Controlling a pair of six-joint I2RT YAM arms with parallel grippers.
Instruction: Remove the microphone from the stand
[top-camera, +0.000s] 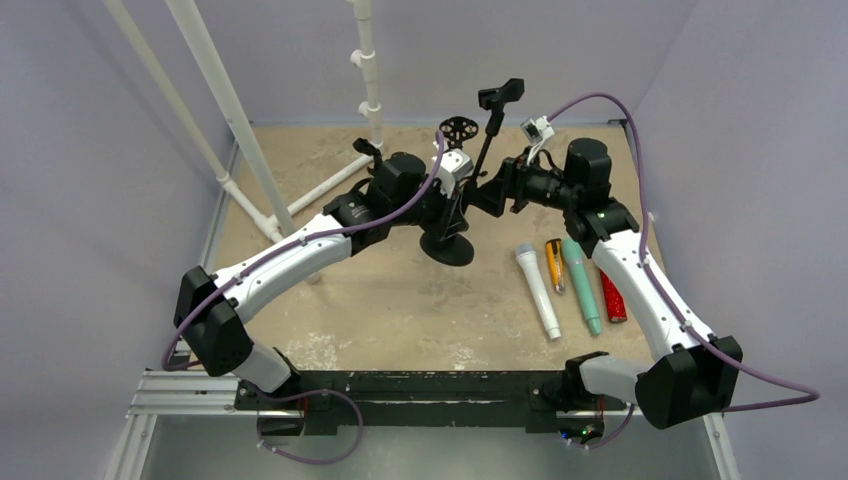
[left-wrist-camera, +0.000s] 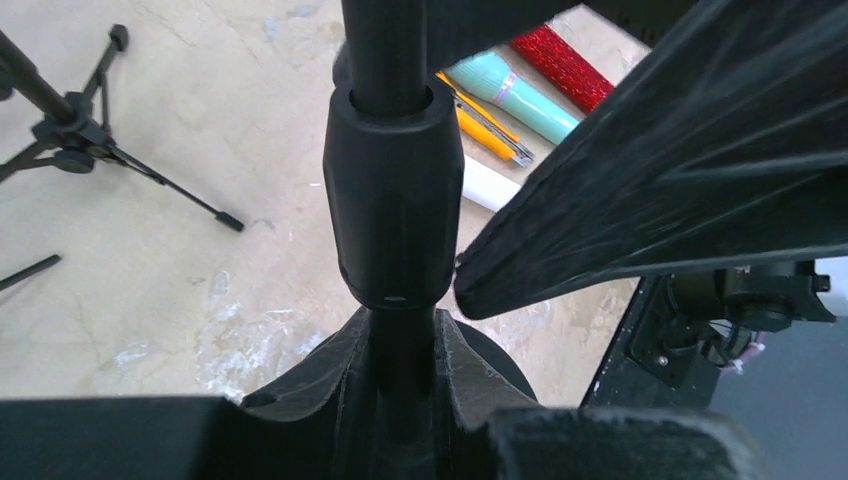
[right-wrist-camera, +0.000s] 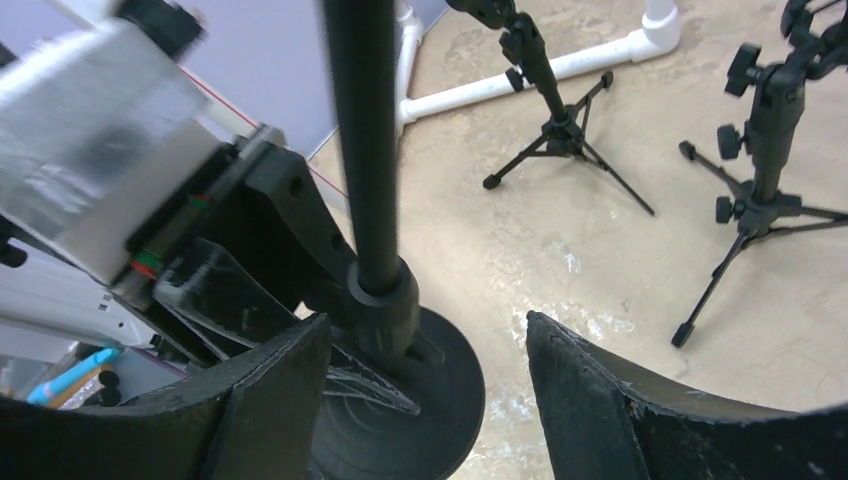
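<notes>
Firmly, left jaws clamp the stand pole (left-wrist-camera: 388, 190); right jaws gape open near it.

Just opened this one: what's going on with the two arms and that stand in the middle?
The left gripper is clamped on the pole of the round-based stand, just below its collar. The right gripper is close to the same pole with its jaws open, holding nothing. From above, the clip at the top of the stand looks empty. The white microphone, orange utility knife, teal microphone and red microphone lie side by side on the table.
</notes>
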